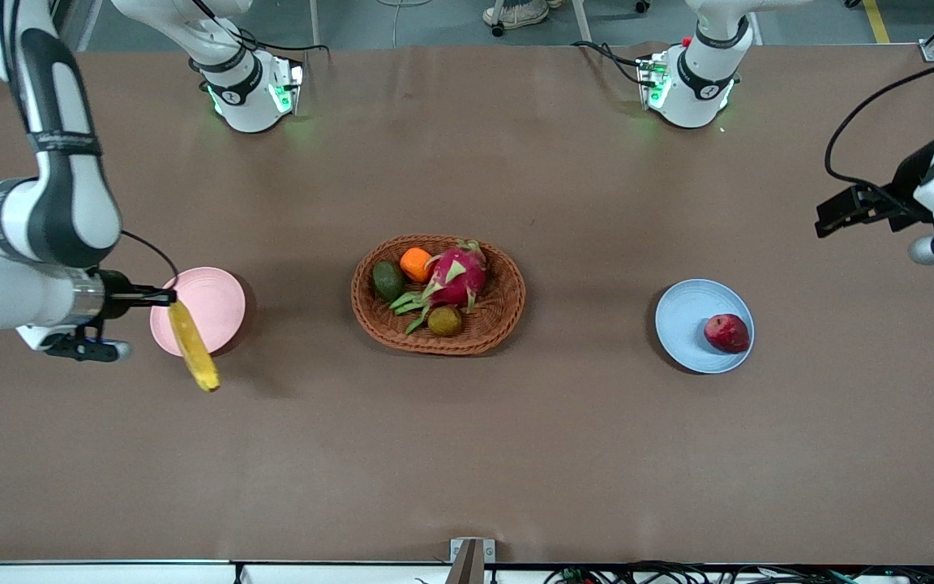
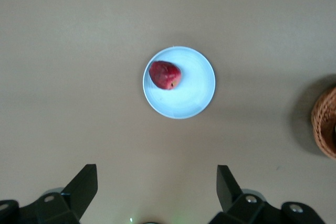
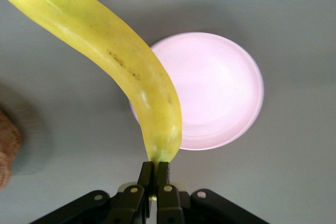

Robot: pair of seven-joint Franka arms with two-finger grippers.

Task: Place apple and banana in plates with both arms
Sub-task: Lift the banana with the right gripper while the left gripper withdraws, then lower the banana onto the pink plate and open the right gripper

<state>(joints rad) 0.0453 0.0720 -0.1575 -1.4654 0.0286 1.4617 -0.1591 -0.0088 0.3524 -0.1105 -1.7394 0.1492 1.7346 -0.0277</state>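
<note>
The dark red apple point(image 1: 727, 333) lies on the light blue plate point(image 1: 686, 320) toward the left arm's end of the table; both show in the left wrist view, apple point(image 2: 165, 75) on plate point(image 2: 194, 90). My left gripper point(image 1: 832, 215) is open and empty, high over the table's end past the blue plate. My right gripper point(image 1: 165, 298) is shut on the stem end of the yellow banana point(image 1: 193, 345), which hangs over the edge of the pale pink plate point(image 1: 212, 304). In the right wrist view the banana point(image 3: 110, 56) crosses the pink plate point(image 3: 220, 93) above my right gripper point(image 3: 156, 174).
An oval brown wicker basket point(image 1: 499, 312) stands mid-table between the plates, holding a pink dragon fruit point(image 1: 457, 276), an orange fruit point(image 1: 415, 264), a dark green fruit point(image 1: 387, 281) and a kiwi point(image 1: 444, 321). Both arm bases stand along the table's back edge.
</note>
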